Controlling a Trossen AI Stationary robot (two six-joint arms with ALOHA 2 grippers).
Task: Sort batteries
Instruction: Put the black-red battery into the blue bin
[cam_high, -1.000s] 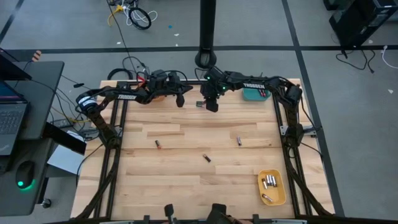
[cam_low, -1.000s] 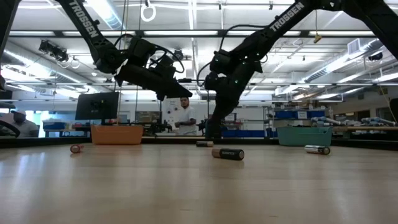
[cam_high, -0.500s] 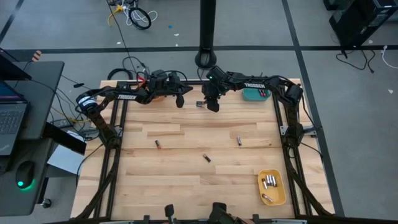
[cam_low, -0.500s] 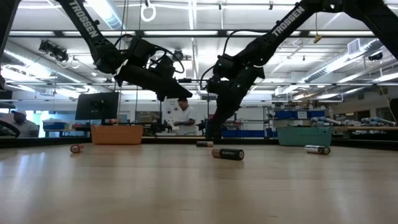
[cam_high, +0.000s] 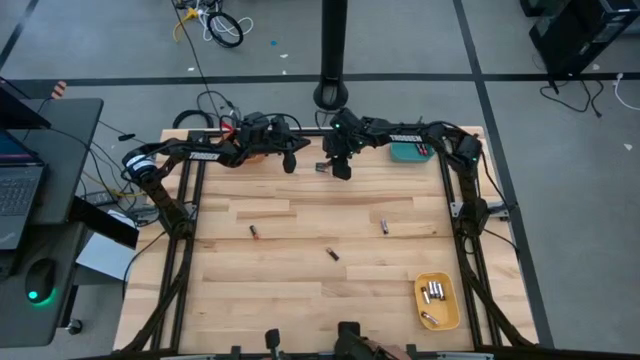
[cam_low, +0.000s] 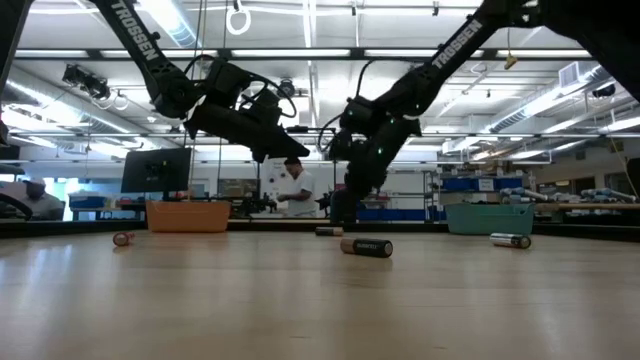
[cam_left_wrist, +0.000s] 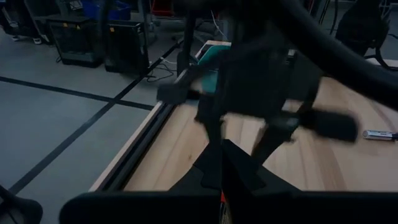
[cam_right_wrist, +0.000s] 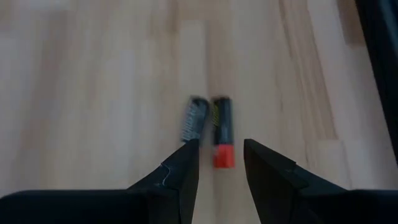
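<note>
Two batteries (cam_right_wrist: 211, 128), right hand (cam_right_wrist: 219, 163) open above

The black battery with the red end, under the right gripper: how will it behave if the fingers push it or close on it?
The black battery is a small smooth cylinder lying on its side, so it will probably roll if nudged sideways. It looks rigid, likely unbending. A grey battery lies beside it, so the open right gripper could knock it.

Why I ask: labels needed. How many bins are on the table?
3: orange bin at the far left edge; teal bin at the far right; yellow bin near right.
</note>
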